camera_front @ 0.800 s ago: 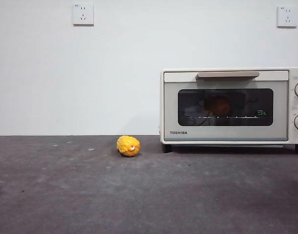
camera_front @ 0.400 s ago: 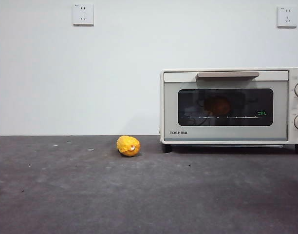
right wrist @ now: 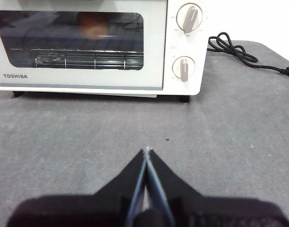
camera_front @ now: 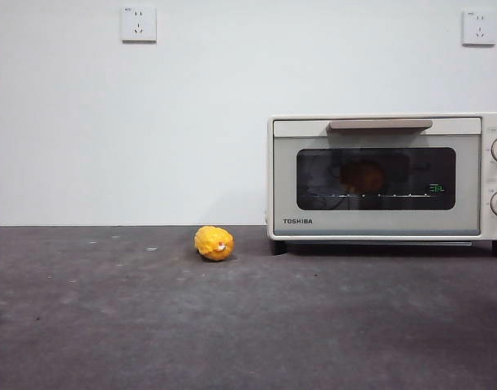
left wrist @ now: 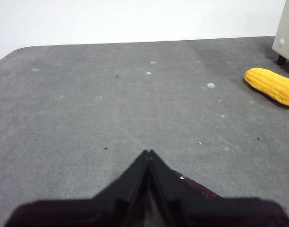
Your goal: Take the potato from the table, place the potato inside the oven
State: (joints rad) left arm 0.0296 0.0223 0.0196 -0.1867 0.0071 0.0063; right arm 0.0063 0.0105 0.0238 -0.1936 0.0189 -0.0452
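Sitting on the wire rack behind the dark glass door of the cream-white Toshiba toaster oven (camera_front: 386,179), the smooth orange-brown potato (camera_front: 363,175) shows as a dim rounded shape at about the centre of the window; the right wrist view shows it too, at roughly eleven o'clock from the right gripper (right wrist: 147,150). With the door shut on it, the placing looks done. The potato would likely handle as a dense, fairly heavy, stiff lump with a matte skin that gives decent friction, so a hold across its narrower middle would suit it best, since the rounded ends could squirt out of the jaws. Out on the flat dark grey mottled table (camera_front: 232,325), the bumpy yellow corn cob (camera_front: 213,243) lies just beside the oven's foot, at about ten o'clock from the table's middle in the front view; it is no part of the job. Both arms wait low and well back: the left gripper (left wrist: 148,152) points over the table with a dark purple object just under its jaws and the cob at about two o'clock, jaws pressed together and holding nothing, and the right gripper faces the oven front, jaws likewise closed and empty.
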